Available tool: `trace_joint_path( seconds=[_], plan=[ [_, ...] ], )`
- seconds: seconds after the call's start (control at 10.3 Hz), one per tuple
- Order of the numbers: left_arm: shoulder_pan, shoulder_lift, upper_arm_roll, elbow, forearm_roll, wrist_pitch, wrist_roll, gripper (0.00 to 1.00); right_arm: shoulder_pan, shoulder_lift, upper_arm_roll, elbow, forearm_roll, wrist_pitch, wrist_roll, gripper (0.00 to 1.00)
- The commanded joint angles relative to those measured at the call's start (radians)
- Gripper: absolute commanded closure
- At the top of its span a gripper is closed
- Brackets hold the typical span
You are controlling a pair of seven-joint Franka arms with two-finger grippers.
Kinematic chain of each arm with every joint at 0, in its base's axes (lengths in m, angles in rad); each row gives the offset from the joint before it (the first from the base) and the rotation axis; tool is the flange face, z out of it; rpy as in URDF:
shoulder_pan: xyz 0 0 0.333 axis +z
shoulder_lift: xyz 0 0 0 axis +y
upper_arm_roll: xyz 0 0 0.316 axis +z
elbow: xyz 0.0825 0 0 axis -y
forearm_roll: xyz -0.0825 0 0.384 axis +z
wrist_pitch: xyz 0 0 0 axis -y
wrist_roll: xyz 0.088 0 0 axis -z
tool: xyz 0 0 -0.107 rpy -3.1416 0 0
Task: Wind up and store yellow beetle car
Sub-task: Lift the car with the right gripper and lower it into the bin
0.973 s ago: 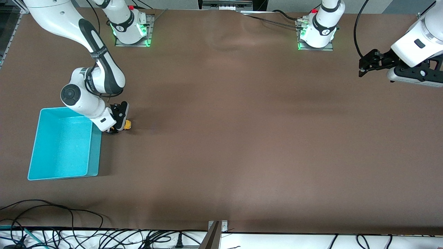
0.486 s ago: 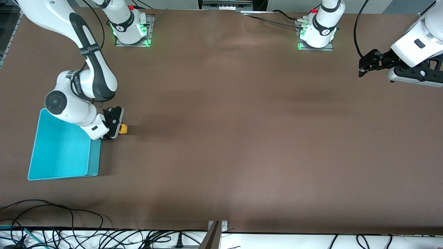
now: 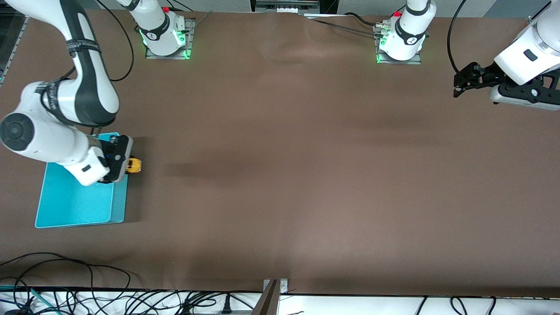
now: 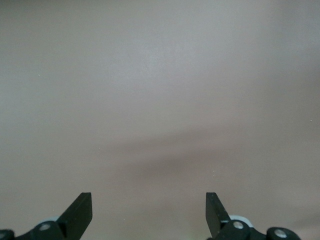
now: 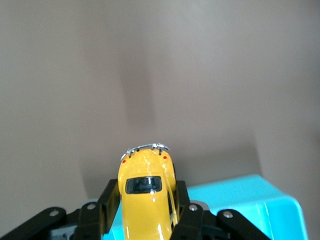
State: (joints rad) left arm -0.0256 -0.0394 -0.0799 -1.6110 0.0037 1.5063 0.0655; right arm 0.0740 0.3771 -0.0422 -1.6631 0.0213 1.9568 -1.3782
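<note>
A brown tabletop point(image 3: 280, 175) fills the scene, with cables point(image 3: 65, 297) trailing along its edge nearest the front camera. A turquoise bin point(image 3: 74, 201) sits near the corner at the right arm's end. The right arm bends down from its base, its right gripper point(image 3: 124, 164) over the bin's rim, fingers point(image 5: 112, 197) clenched on the yellow car point(image 3: 133, 165), held in the air above that rim. The left arm waits over the other end, its left gripper point(image 3: 459, 83) with fingers point(image 4: 80, 212) spread apart, holding nothing.
</note>
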Motion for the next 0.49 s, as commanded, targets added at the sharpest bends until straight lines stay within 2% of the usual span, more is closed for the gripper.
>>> trace_joint_path(
  seconds=[0.0, 0.1, 0.39],
  plan=[
    [0.001, 0.010, -0.004, 0.029, 0.019, -0.020, 0.005, 0.00, -0.008, 0.032, -0.062, 0.037, -0.023, -0.024, -0.092, 1.00],
    [0.001, 0.010, -0.004, 0.028, 0.019, -0.020, 0.002, 0.00, -0.023, 0.043, -0.080, 0.036, -0.012, -0.018, -0.158, 1.00],
    [0.001, 0.012, -0.004, 0.028, 0.019, -0.020, 0.002, 0.00, -0.101, 0.092, -0.081, 0.033, -0.001, 0.040, -0.289, 1.00]
  ],
)
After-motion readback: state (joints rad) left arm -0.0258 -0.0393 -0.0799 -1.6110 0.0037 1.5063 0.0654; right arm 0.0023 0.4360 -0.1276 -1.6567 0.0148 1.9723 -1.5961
